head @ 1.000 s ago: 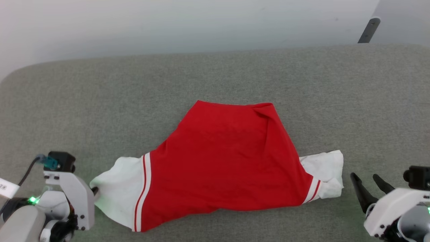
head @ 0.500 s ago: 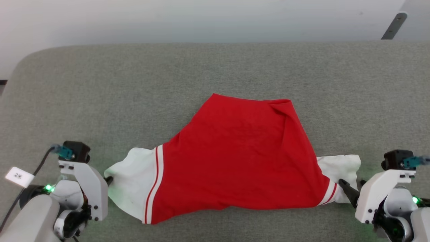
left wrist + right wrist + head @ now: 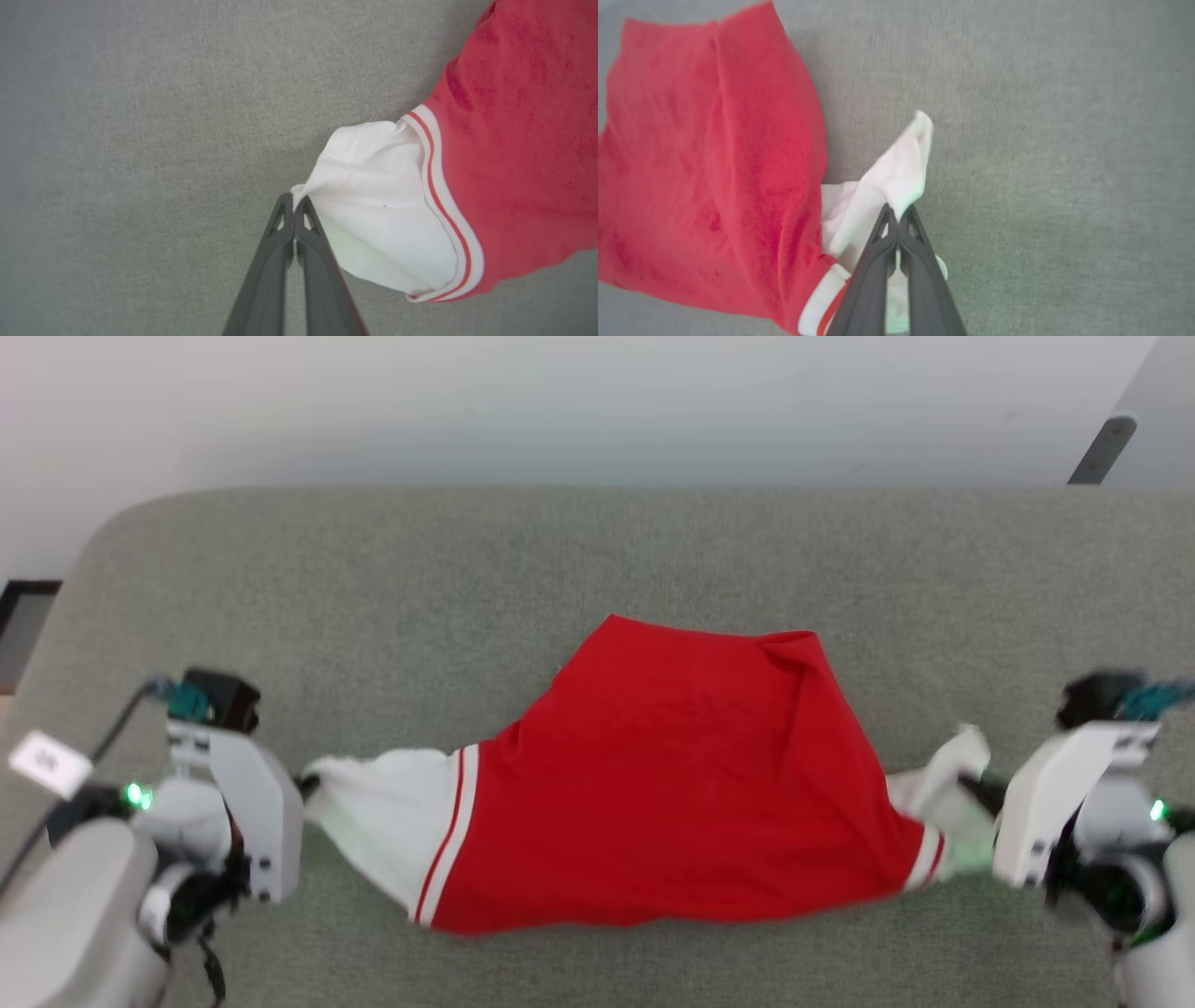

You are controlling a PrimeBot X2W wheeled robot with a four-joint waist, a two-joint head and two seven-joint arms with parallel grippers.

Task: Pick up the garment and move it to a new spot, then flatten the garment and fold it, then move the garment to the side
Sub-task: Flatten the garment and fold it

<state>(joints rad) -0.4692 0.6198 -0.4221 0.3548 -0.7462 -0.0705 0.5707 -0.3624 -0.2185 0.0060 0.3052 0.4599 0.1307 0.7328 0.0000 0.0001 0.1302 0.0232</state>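
The large soft red fabric garment with white sleeve panels and red-and-white striped trim (image 3: 681, 775) lies in a loose heap across the middle of the head view, on a broad grey woven cushioned surface (image 3: 597, 551). A pale wall (image 3: 560, 401) runs along the top of the frame, and a dark slanted bar (image 3: 1102, 448) shows in the upper right corner.

At the left of the frame, the left gripper (image 3: 294, 205) has its two dark fingers pressed together on the outer corner of the left white panel (image 3: 383, 210), and the cloth draws to a point at the tips. At the right, the right gripper (image 3: 899, 214) is likewise pinched tight on the right white panel (image 3: 896, 172). A flap of that panel stands up above the tips. This side is blurred, so how much cloth is caught is hard to tell.

With both ends taken, this looks to me like the first step, picking the garment up to carry it to a new spot. The red body rests on the cushion. The next move, I'd judge, calls for both arms to rise evenly and keep the cloth lightly stretched between them, so that neither thin pinch slips and the middle clears the surface.

Nothing here serves as a container; the garment lies straight on the grey surface.
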